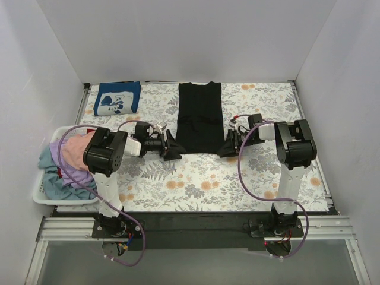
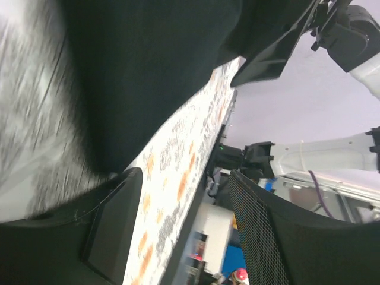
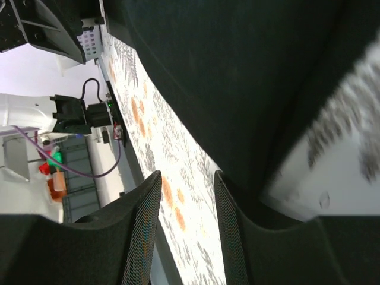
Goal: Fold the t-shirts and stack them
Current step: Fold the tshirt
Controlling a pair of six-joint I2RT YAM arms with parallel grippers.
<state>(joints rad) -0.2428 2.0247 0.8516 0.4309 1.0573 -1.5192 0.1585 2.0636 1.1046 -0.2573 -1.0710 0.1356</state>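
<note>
White basket (image 1: 59,201) holds pink, lavender and teal-blue tees (image 1: 70,159); both arms' jaws gape beside the black tee (image 1: 200,116).

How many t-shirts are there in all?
5: black tee flat mid-table; navy tee folded far left; pink tee, lavender tee and teal tee heaped in the left basket. More may hide beneath.

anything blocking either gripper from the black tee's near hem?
Nothing visible. The left gripper and right gripper sit at the near corners of the black tee, fingers open, with only floral table cover around them.
</note>
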